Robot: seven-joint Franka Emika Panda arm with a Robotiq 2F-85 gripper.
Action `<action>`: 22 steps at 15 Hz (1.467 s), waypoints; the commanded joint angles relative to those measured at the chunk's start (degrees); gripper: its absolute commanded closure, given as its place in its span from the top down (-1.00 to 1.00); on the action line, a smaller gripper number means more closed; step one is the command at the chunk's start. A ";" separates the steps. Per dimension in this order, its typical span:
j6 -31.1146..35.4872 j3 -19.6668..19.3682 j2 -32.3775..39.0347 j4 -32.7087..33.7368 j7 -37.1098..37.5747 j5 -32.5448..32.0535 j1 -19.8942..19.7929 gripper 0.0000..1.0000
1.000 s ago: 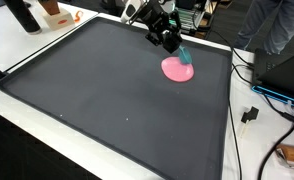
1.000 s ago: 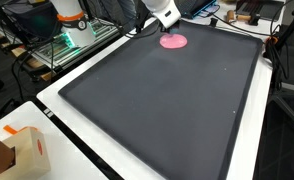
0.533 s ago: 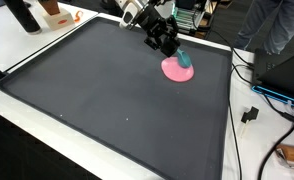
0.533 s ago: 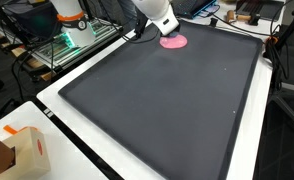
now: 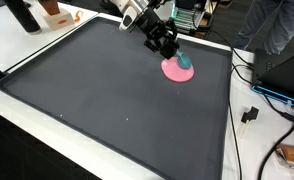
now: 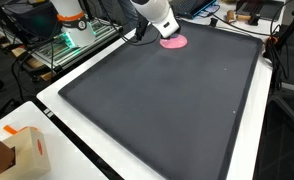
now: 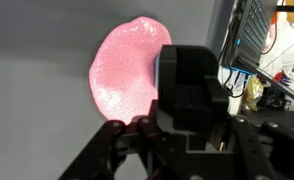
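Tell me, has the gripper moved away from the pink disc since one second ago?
No. In an exterior view the gripper has come down slightly toward the pink disc; the disc has not shifted.

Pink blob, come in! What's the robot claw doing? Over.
Gripper close over pink blob, jaws holding small teal thing. Nothing blocking.

Gripper (image 5: 172, 49) has come down a little with teal object (image 5: 185, 61) over pink disc (image 5: 174, 71). Still holding the teal object.
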 commanded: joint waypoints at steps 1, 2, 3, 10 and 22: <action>3.82 0.13 2.29 0.08 -0.84 -1.11 0.79 -0.49; 4.35 0.07 2.48 0.01 -0.60 -1.50 0.92 -0.49; 5.36 -0.02 2.55 -0.10 -0.30 -2.14 1.15 -0.49; 9.87 -0.16 2.39 -0.70 2.61 -6.94 2.24 -0.49; 9.25 1.02 2.75 0.62 6.73 -11.07 1.97 -0.49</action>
